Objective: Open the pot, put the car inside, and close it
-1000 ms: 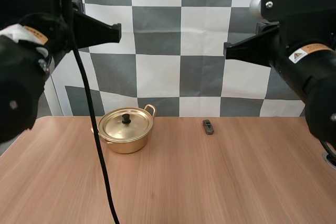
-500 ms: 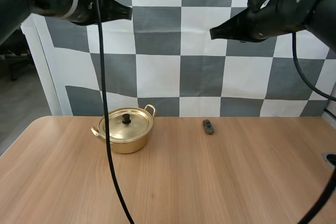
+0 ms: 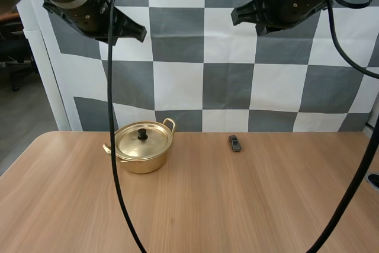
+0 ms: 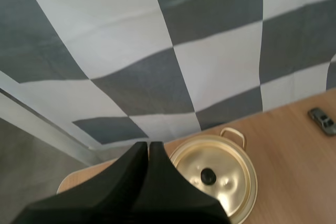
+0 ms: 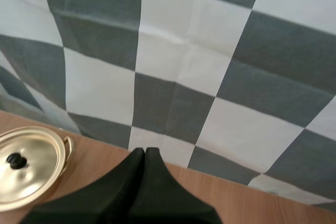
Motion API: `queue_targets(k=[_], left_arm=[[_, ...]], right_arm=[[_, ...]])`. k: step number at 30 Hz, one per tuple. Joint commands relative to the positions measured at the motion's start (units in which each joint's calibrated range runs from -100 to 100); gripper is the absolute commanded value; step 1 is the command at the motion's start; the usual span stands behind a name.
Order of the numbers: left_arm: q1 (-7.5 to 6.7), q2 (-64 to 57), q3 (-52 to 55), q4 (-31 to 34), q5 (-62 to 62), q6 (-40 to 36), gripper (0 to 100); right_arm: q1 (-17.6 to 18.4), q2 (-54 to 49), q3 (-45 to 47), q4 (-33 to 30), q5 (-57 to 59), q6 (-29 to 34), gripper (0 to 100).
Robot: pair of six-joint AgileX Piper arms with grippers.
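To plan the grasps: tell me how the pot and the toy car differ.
The pot is shiny gold and round; the toy car is dark grey and elongated. The pot is far larger than the toy car. The pot is closed, lid on; the toy car lies outside, to its right in the high view. Both rest on the wooden table, apart, near its far edge.
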Motion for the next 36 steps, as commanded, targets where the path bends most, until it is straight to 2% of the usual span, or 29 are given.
queue_targets(k=[1,6,17,20,26,30,36], left_arm=[[-0.02,-0.02,-0.03,0.57,7.86,1.55,32],[-0.02,0.13,-0.03,0.57,7.86,8.12,99],[-0.02,0.13,-0.03,0.36,7.86,7.71,100],[-0.02,0.30,-0.03,-2.70,7.86,7.80,100],[-0.02,7.22,-0.03,-6.76,7.86,7.55,100],[-0.02,13.05,-0.03,-6.53,7.86,4.34,100],[-0.02,19.06,-0.03,-6.79,7.86,3.52,100]], right_arm=[[0.04,0.05,0.00,0.16,7.26,0.07,0],[0.04,0.05,0.00,1.14,7.26,0.07,0],[0.04,-0.07,0.00,2.64,7.26,0.07,0],[0.04,-0.07,0.00,2.64,7.26,0.07,0],[0.04,-0.18,1.66,2.64,7.26,0.07,0],[0.04,-0.31,4.12,2.64,7.26,-0.14,0],[0.04,-0.31,7.00,2.30,7.26,-0.26,0]])
